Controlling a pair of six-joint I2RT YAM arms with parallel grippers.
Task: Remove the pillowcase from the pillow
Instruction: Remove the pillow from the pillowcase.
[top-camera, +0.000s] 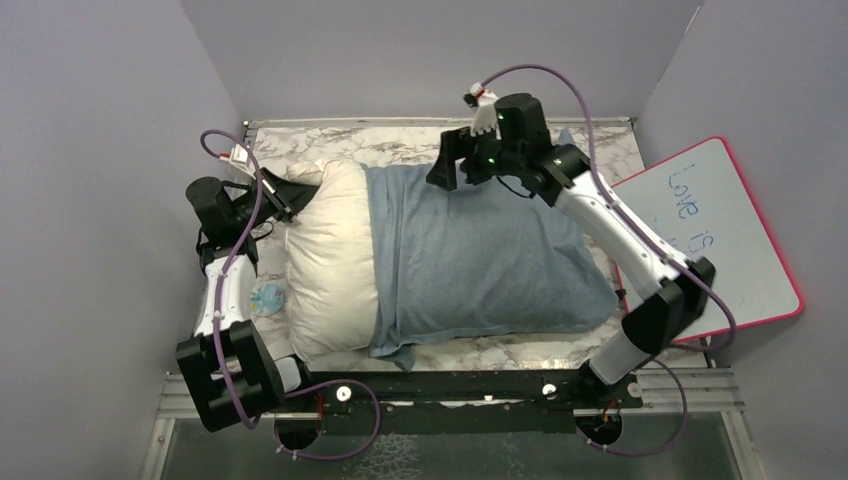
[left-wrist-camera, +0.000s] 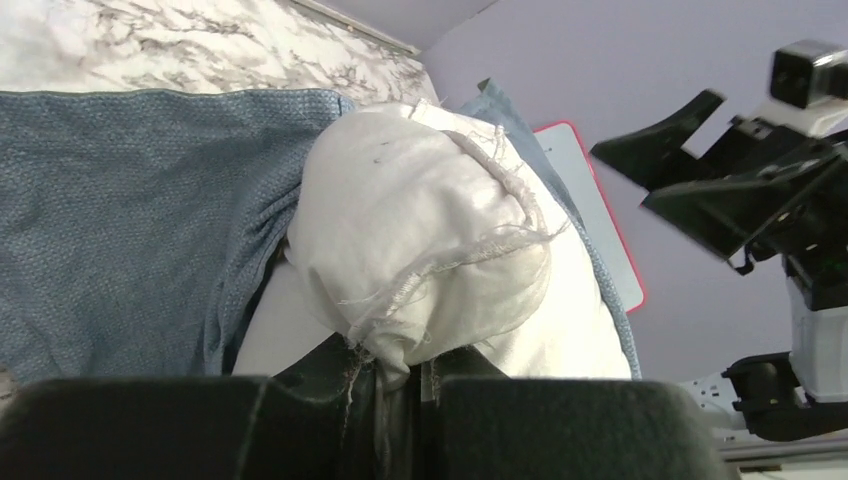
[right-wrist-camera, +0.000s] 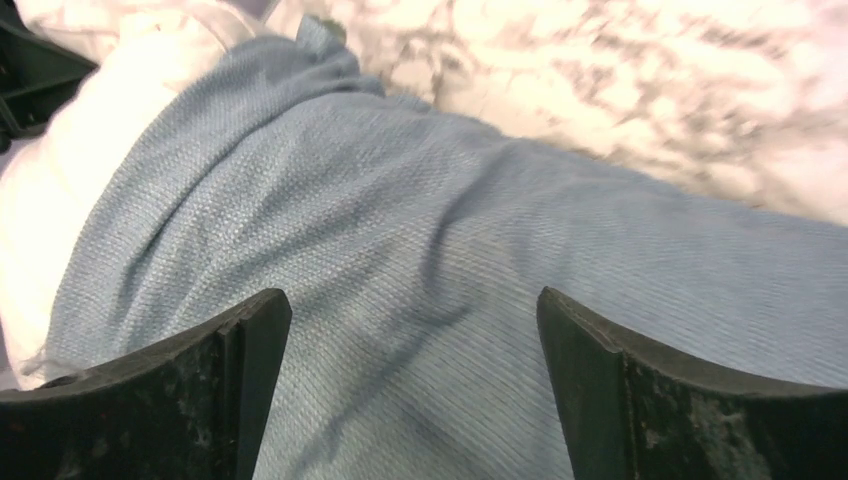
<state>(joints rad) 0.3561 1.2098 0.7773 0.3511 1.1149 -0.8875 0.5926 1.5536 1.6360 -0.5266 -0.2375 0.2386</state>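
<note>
At the far left, the left arm (top-camera: 225, 290) reaches along the side of the marble-patterned bench (top-camera: 400, 140). The left fingers (left-wrist-camera: 392, 385) are closed on the far left corner of the pillow (top-camera: 330, 250). In the left wrist view a bunch of white cloth with a frayed seam stands up from between them. A small round light-blue thing (top-camera: 268, 297) lies on the bench between this arm and the near part of the pillow.

The pillow lies across the middle of the bench, with its long side going left to right. Its left part is bare and white. The rest is inside the pillowcase (top-camera: 480, 250), which shows its grey-blue face upward. The open edge of the pillowcase runs across the pillow from the far side to the near side, and a small flap of it lies on the bench at the near edge.

The right arm (top-camera: 620, 230) comes from the near right and bends over the pillow. The right fingers (right-wrist-camera: 412, 350) are spread wide and hold nothing. They are above the far edge of the pillowcase, a little to the right of its open edge, and the right wrist view shows blue cloth filling the space between them. I cannot tell if their tips touch the cloth.

At the far right, a pink-rimmed whiteboard (top-camera: 730, 230) with blue writing leans beside the bench
</note>
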